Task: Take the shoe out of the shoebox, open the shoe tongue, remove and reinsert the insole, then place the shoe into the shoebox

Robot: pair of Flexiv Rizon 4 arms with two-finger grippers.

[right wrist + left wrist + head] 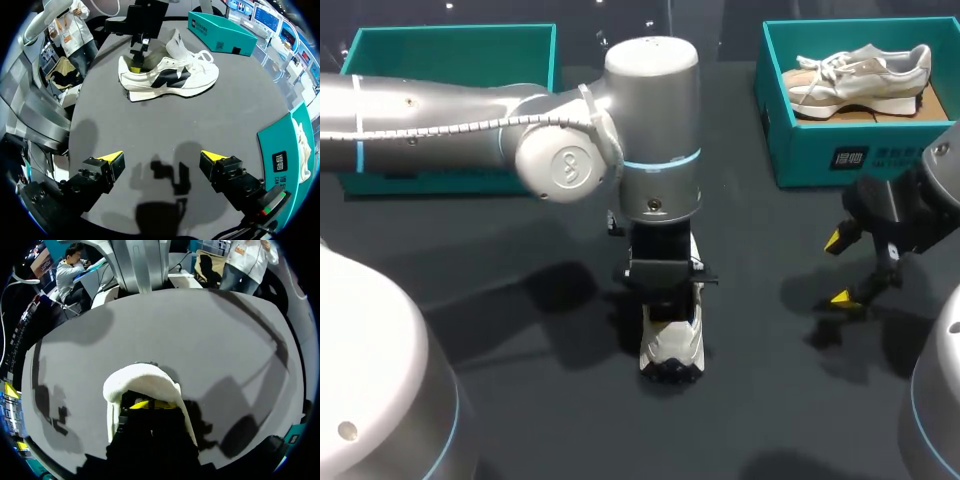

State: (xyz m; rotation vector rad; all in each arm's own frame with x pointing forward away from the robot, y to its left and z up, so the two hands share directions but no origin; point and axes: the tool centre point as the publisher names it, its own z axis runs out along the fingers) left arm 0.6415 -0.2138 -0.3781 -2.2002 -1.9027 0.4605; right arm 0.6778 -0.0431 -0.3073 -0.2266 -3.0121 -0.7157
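At the upper left of the head view, the open teal cardboard shoebox (pixel 450 55) showed nothing inside where it was visible, so I judged you had the shoe out. The white running shoe with black side panels (pixel 672 345) stood at centre frame on the dark grey counter (pixel 520 310), well apart from every edge. Your left arm's fingers (pixel 148 404) were sunk in its heel opening; they were shut. No insole lay outside, so the insole work looked unfinished, with the return to the box yet to come. Open counter lay right of the shoe. There your right arm's fingers (pixel 112 159) hung wide apart, holding nothing. The second teal shoebox (pixel 840 150), upper right, held a beige sneaker (pixel 860 75).
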